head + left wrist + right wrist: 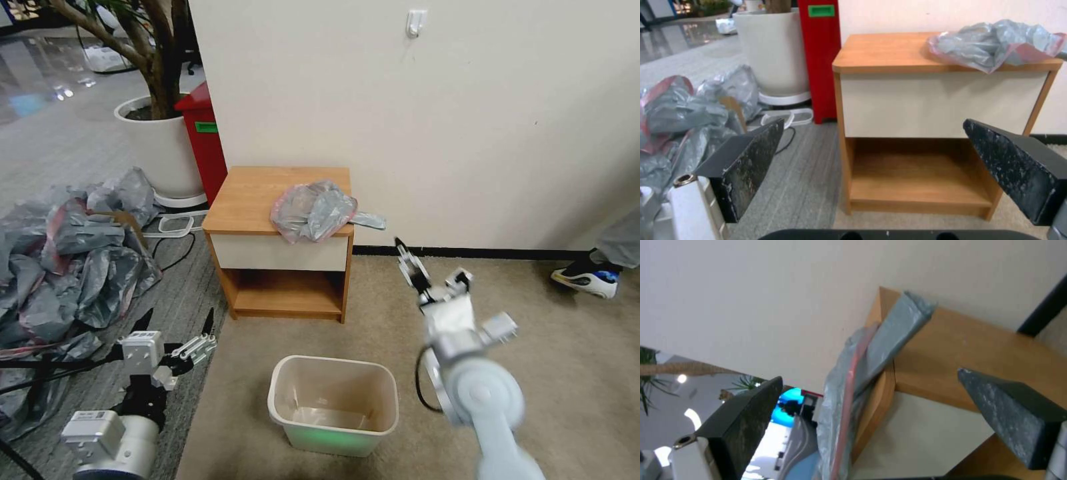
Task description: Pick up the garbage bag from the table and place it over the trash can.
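Bag not yet picked up; nothing of the task done.
Garbage bag [312, 211] lies crumpled on the table [250, 197], a flap overhanging just ahead of the right gripper [408, 261], jaws apart, empty. Left gripper [177, 323] waits low, jaws apart. Trash can [333, 404] stands bare, unlined.

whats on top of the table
One crumpled garbage bag lies on the table, at its front right corner, a flap hanging past the right edge. What the bag covers cannot be seen.
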Motion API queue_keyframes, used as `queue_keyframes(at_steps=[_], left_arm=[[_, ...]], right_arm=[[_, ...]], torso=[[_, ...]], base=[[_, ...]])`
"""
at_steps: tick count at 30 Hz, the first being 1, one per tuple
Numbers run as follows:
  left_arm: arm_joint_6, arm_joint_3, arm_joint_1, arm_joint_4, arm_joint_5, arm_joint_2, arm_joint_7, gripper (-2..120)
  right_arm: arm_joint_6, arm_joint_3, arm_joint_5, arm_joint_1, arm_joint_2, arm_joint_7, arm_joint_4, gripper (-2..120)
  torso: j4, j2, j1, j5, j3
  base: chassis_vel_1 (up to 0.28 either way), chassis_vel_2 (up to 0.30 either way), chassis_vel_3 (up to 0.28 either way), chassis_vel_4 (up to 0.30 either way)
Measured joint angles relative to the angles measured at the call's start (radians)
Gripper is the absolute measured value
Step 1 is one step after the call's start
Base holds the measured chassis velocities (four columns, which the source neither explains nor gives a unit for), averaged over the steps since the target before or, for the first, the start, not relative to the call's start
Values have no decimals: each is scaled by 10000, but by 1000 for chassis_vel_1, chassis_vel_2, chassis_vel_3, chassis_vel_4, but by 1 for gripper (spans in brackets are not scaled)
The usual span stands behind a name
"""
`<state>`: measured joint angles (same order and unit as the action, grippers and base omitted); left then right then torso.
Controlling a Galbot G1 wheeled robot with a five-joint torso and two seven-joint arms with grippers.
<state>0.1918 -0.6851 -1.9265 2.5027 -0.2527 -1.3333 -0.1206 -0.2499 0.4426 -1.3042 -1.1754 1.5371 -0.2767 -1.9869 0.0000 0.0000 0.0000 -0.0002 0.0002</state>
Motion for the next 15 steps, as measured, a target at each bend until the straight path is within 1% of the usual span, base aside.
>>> queue_keyframes(at_steps=[1, 3, 5, 6, 8, 9, 10, 13, 14, 15], left_arm=[[0, -17, -6, -2, 0, 8, 3, 100], [0, -24, -7, -3, -1, 15, 4, 100], [0, -27, 4, -7, -1, 39, 22, 100], [0, -27, 4, -7, -1, 39, 22, 100], [0, -16, 60, -11, 7, 57, 56, 100], [0, -16, 60, -11, 7, 57, 56, 100], [-1, -10, 77, -13, 14, 57, 73, 100], [-4, 3, 92, -16, 40, 38, 92, 100], [-4, 3, 92, -16, 40, 38, 92, 100], [-5, 27, 93, -18, 48, 33, 98, 100]], right_arm=[[-59, -23, -168, 241, 54, -81, 251, 100], [-76, -36, -225, 352, 79, -98, 375, 100], [-116, -76, -308, 863, 203, -125, 1055, 100], [-116, -76, -308, 863, 203, -125, 1055, 100], [-118, -75, -310, 1317, 341, -93, 1673, 100], [-118, -75, -310, 1317, 341, -93, 1673, 100], [-118, -42, -322, 1548, 440, -73, 1957, 100], [-117, 14, -348, 2110, 594, 135, 2686, 97], [-117, 14, -348, 2110, 594, 135, 2686, 97], [-110, 5, -302, 2318, 605, 256, 3040, 92]], torso=[[1, 0, 0, 1, 0], [0, 0, 0, 0, 0], [0, 1, 0, 1, 0], [0, 1, 0, 1, 0], [0, 0, -1, 1, 0], [0, 0, -1, 1, 0], [-1, 0, 0, 1, 0], [0, 0, 0, 1, -1], [0, 0, 0, 1, -1], [0, 0, 0, 1, -1]], base=[[0, 0, 0, 0], [0, 0, 0, 0], [0, 0, 0, 0], [0, 0, 0, 0], [0, 0, 0, 0], [0, 0, 0, 0], [0, 0, 0, 0], [0, 0, 0, 0], [0, 0, 0, 0], [0, 0, 0, 0]])
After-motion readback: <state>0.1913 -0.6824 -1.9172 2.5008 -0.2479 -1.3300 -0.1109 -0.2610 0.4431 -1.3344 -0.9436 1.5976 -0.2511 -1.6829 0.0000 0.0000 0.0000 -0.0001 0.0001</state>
